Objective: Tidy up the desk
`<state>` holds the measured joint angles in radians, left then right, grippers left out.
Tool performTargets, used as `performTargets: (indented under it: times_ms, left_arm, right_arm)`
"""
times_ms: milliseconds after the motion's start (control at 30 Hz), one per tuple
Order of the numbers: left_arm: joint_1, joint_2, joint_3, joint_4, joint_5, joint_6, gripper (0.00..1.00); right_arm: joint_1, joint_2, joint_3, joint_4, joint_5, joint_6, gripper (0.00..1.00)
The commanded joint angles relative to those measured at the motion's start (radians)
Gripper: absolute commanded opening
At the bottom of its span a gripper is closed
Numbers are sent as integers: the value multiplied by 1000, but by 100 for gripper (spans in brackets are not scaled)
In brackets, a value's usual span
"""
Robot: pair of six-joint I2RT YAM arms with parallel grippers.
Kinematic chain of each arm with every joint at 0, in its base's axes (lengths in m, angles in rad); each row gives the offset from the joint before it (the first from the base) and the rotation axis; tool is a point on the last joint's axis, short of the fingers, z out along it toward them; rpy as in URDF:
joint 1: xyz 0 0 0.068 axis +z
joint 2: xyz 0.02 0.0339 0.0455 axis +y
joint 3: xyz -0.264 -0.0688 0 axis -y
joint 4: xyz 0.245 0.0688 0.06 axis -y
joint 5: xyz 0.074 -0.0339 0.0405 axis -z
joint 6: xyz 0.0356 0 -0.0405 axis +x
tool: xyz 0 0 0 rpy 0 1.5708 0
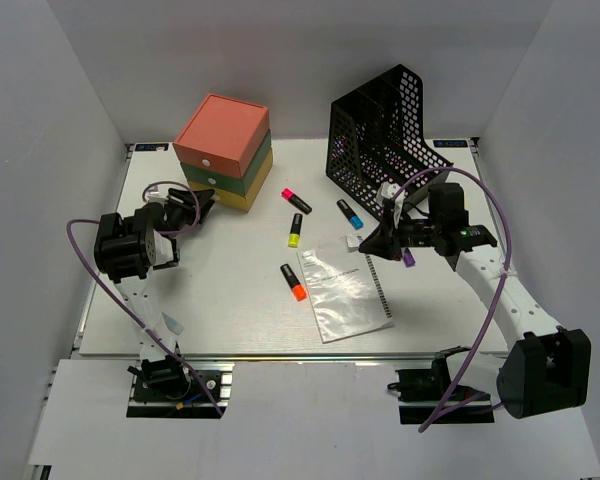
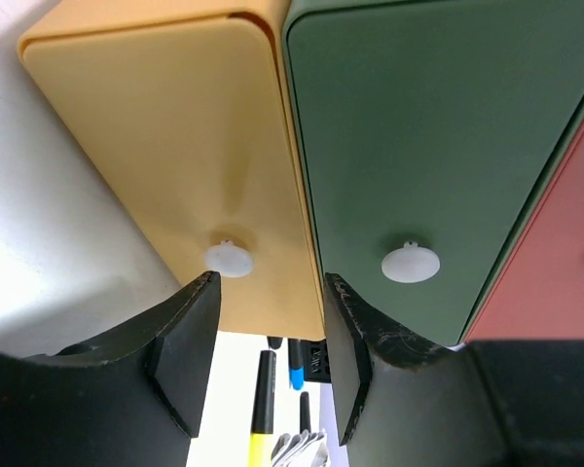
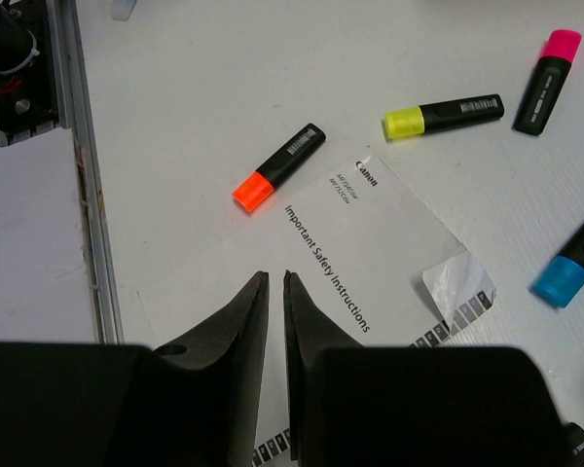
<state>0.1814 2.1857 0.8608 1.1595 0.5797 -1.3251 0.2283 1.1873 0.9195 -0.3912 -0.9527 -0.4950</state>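
Barely begun: highlighters (image 1: 293,282) and booklet (image 1: 342,295) lie loose mid-frame on the table (image 1: 230,300); left fingers (image 2: 185,360) spread, right fingers (image 3: 238,331) pressed together, empty.

Count on the desk (image 1: 230,300): 5 highlighters, one each: pink-cap (image 1: 296,199), yellow-cap (image 1: 295,231), blue-cap (image 1: 350,213), orange-cap (image 1: 293,282), purple-cap. 1 instruction booklet (image 1: 345,292). 1 black mesh file holder (image 1: 380,130), far-right corner. 1 drawer box (image 1: 223,150), far-left corner, 3 drawers (image 2: 428,146) stacked.

On our white desk (image 1: 230,300) we see a stacked drawer box (image 1: 223,150) near the far left corner and a black mesh file holder (image 1: 380,135) near the far right. Mid-table lie a pink highlighter (image 1: 296,199), yellow highlighter (image 1: 295,231), blue highlighter (image 1: 350,213), orange highlighter (image 1: 293,282), purple highlighter and a booklet (image 1: 345,292).
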Motion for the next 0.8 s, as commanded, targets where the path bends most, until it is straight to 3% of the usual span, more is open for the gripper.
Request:
performTargets:
  times_ms: [0, 167, 500, 767]
  left_arm:
    - [4, -1, 33, 2, -15, 12, 56]
    - [4, 16, 40, -6, -20, 13, 56]
    - [-14, -1, 96, -217, -40, 95, 52]
    - [-14, 16, 113, -224, -29, 102, 50]
  right_arm:
    - [-1, 1, 10, 2, -14, -16, 17]
    - [-4, 1, 12, -1, -11, -17, 17]
    - [-3, 6, 15, -6, -11, -20, 17]
    - [-4, 11, 16, -12, -12, -24, 17]
